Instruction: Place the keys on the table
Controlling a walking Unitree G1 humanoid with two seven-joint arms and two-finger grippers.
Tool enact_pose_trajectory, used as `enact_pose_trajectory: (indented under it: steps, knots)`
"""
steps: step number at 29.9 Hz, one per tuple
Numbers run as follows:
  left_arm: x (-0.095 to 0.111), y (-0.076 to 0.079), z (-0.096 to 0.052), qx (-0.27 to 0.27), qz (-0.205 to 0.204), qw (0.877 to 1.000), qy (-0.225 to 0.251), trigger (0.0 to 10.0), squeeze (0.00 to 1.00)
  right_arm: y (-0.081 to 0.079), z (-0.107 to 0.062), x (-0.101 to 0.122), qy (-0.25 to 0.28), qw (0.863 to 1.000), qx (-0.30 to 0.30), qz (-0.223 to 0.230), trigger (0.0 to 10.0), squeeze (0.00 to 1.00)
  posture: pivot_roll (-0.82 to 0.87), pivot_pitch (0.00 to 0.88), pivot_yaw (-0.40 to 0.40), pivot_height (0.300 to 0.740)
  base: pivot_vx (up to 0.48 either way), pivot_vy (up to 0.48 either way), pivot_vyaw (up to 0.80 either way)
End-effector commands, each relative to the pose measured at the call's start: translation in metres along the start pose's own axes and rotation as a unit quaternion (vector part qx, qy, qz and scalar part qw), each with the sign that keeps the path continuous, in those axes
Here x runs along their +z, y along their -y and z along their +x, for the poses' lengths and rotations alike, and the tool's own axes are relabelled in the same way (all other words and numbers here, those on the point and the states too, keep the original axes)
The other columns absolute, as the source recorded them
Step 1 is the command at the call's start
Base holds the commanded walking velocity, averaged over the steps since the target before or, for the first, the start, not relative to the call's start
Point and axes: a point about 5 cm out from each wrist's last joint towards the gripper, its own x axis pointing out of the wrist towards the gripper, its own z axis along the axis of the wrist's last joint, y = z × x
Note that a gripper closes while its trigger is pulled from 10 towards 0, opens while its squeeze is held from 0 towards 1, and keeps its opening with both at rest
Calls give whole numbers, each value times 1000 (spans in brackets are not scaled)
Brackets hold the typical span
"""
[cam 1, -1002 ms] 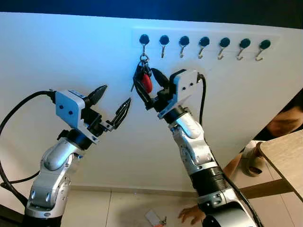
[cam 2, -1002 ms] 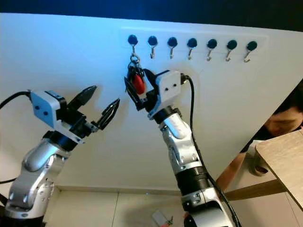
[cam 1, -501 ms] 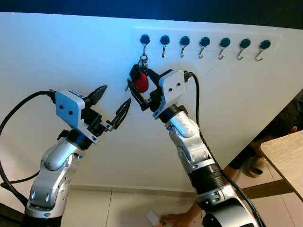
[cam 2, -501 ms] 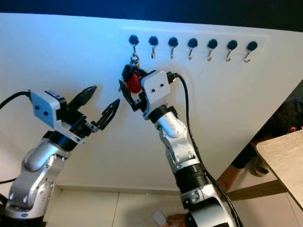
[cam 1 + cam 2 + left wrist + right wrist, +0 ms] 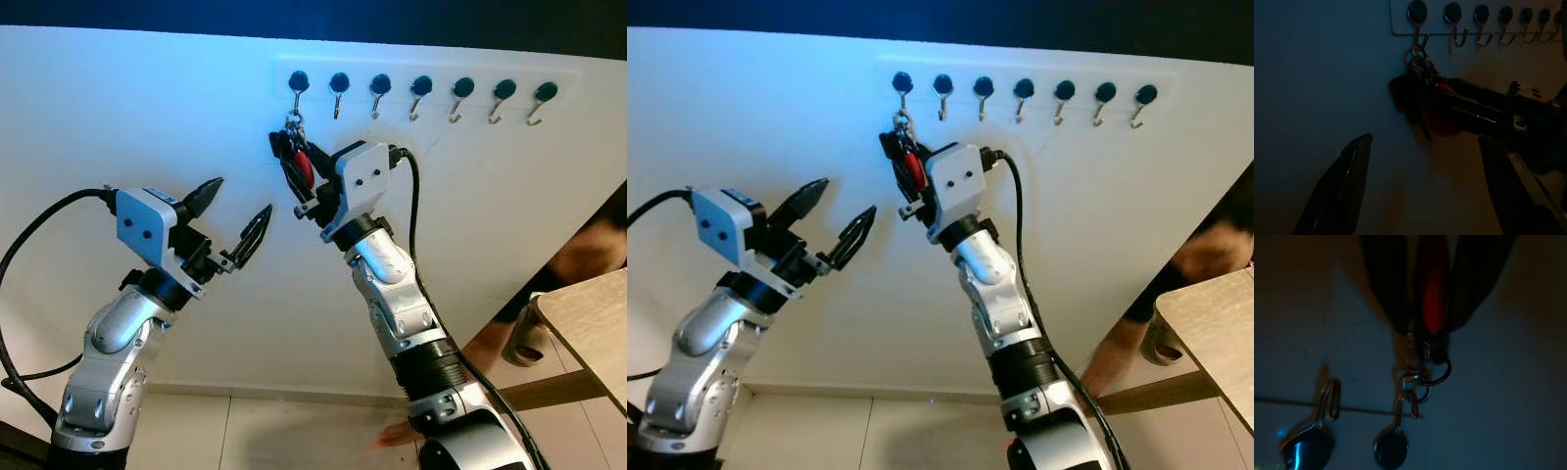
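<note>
We have our right end effector [image 5: 297,174] raised to the wall rack, its two black fingers closed around the keys [image 5: 302,164], a bunch with a red fob, whose ring is not yet off the leftmost hook [image 5: 298,88] of the row. The step in hand, as we judge it, is unhooking: to do it well we should keep the pinch firm on the fob and lift the bunch up and slightly away from the wall, so the ring clears the upturned tip of the hook before we pull back; dragging straight out would likely jam the ring on the hook or tug the rack. In the right wrist view the ring [image 5: 1422,379] sits looped through the hook's wire, so the lift has to come first. Our right arm reaches steeply upward, elbow low, wrist bent toward the wall. Our left end effector [image 5: 235,220] hovers lower and well to the left of the keys, its fingers spread wide and holding nothing, pointed toward the rack. The desk [image 5: 588,318] shows at the lower right, well apart from the keys, with part of a person beside it.
</note>
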Motion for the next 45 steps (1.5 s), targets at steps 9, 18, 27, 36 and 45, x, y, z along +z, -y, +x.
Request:
enact_pose_trajectory:
  steps: [9,18,27,36,45]
  knots:
    - [-2,3,-1,-7,0,1000,-6,10000,0,1,3,7,15,1000,-11,7,0,0,64,133,-16,740,0,0,0]
    - [-1,3,-1,-7,1,1000,-4,10000,0,3,6,19,46,999,-17,9,4000,0,63,133,-15,740,0,0,0]
    - [-1,3,-1,-8,3,1000,-4,10000,0,0,5,41,113,993,-17,13,9373,0,64,134,-16,740,0,0,0]
    - [-1,3,0,-9,2,1000,-2,10000,0,-5,5,57,147,989,-17,23,10000,0,60,134,-14,740,0,0,0]
    - [-8,2,-6,-6,17,1000,-24,10000,0,-3,-10,59,168,985,-24,17,9569,0,69,133,-23,740,0,0,0]
